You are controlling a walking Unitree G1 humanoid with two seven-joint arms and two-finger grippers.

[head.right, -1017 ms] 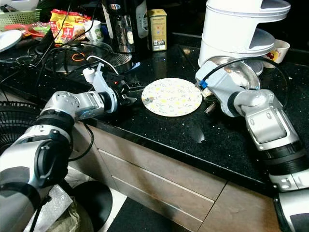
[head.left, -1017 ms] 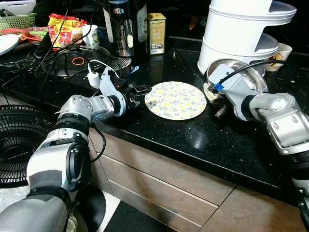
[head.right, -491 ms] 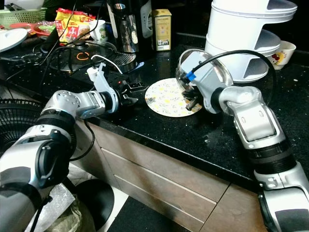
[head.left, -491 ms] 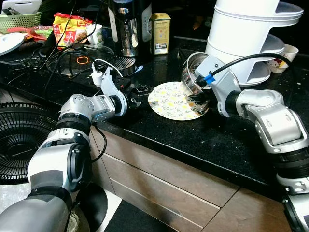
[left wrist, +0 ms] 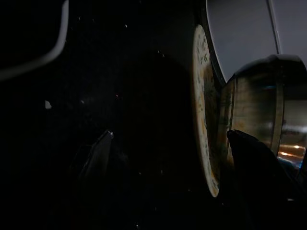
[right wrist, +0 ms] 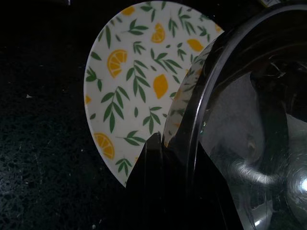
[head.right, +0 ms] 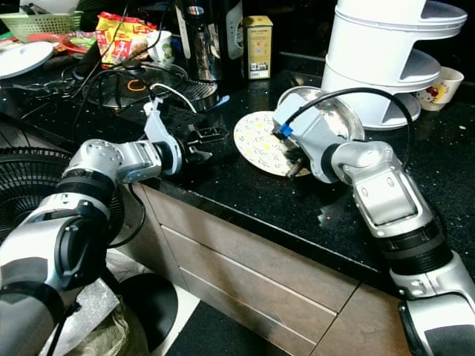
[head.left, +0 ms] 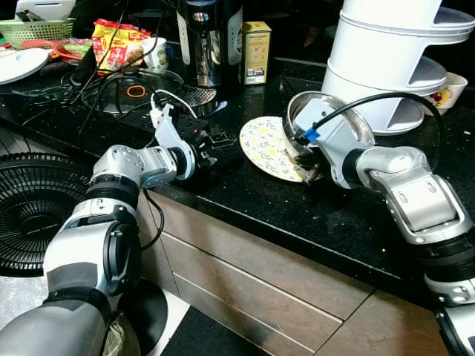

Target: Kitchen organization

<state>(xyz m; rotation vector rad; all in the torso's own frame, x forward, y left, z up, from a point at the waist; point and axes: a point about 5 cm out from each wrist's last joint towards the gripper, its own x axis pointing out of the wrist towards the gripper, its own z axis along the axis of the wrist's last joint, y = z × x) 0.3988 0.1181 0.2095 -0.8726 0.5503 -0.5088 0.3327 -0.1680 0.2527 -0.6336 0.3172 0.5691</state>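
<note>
Black worktop (head.left: 245, 200) mid-frame: my right gripper (head.left: 308, 154) is clamping the steel bowl (head.left: 338, 122) over the lemon plate (head.left: 271, 147); left gripper (head.left: 211, 141) idling open, so barely started.

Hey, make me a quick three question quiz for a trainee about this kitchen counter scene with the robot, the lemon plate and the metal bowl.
1. True or false: the right gripper holds the steel bowl by its rim.
2. The lemon-patterned plate lies: A) flat on the black counter B) tilted, with one edge raised under the bowl C) inside the white tiered rack
3. Fill in: the left gripper is near the counter's front edge, beside the ____.

Key
1. True; one finger lies against the rim in the right wrist view.
2. B
3. Plate; its fingers are spread, holding nothing.
</note>
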